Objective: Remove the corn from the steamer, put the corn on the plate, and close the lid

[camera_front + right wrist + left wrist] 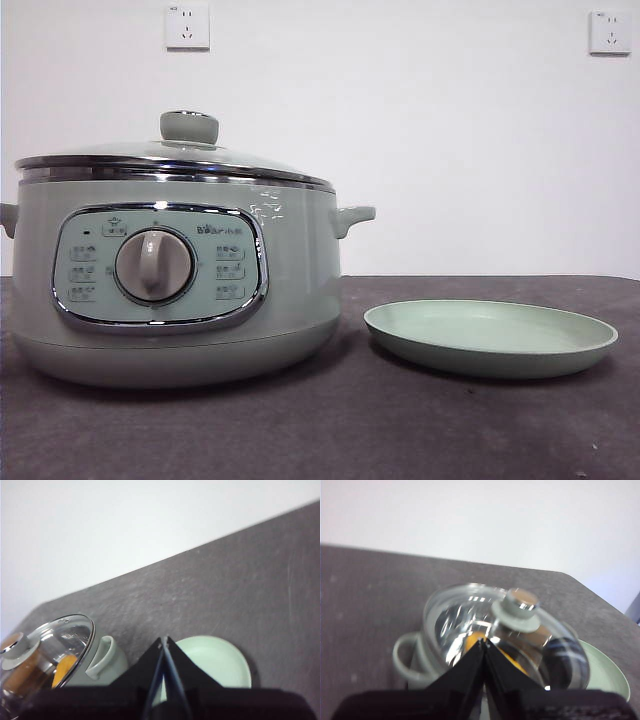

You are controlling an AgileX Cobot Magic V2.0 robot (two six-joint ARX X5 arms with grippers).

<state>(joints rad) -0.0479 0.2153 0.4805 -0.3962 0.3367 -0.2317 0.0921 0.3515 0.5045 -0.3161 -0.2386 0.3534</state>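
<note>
corn (474, 641) in lidded steamer (170, 290), plate (490, 338) bare

From across the worktop (450, 430), the steamer (170, 300) runs off the left edge, its far handle clipped, and its wall hides whatever is inside. The panel's small labels are too tiny to read. Through the lid (505, 630) the corn (475, 641) shows only as an orange patch, smeared by reflections and partly behind the left gripper (484, 642). The right gripper (164, 641) covers part of the plate (220, 662).
</note>
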